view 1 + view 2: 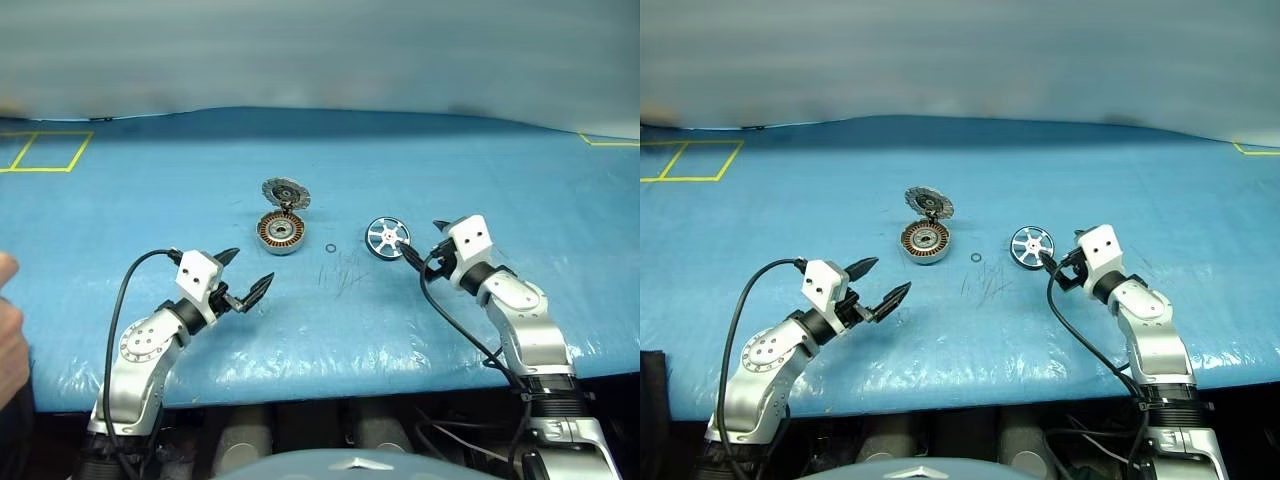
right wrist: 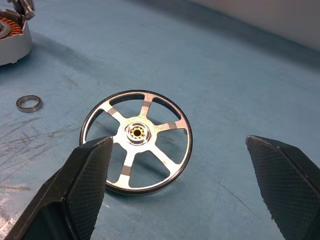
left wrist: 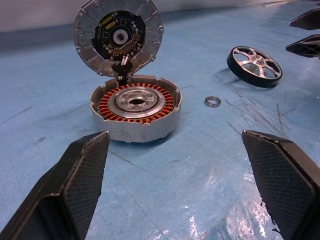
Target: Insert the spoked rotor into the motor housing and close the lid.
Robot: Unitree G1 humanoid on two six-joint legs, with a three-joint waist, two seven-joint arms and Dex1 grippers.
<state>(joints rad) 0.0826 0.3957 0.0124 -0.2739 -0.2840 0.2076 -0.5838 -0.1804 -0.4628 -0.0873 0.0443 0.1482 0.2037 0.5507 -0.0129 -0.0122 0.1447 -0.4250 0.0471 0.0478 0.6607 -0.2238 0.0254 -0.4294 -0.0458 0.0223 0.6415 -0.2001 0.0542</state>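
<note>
Head cam: you've got all parts laid out on the blue mat (image 1: 420, 330), nothing held yet.
Housing: motor housing (image 1: 281, 232) sits flat mid-mat, open side up, copper windings showing.
Lid: lid (image 1: 286, 193) stands up off the housing's far rim, hinged open, dark inner face twd you.
Rotor: spoked rotor (image 1: 387, 238) lies tilted on the mat to the right of the housing, apart from it, spokes up.
Ring: small dark ring (image 1: 330, 248) on the mat btwn housing and rotor, touching neither.
L grip: left gripper (image 1: 243, 279) hovers near side of the housing, jaws spread wide, empty; its wrist cam looks straight at the housing btwn both fingers.
R grip: right gripper (image 1: 424, 246) sits just beside the rotor, jaws wide apart, nothing in them; on its wrist cam one finger (image 2: 85, 180) overlaps the rotor's rim, contact unclear.
Edge: a person's hand (image 1: 10, 325) at your far left, off the parts.
</note>
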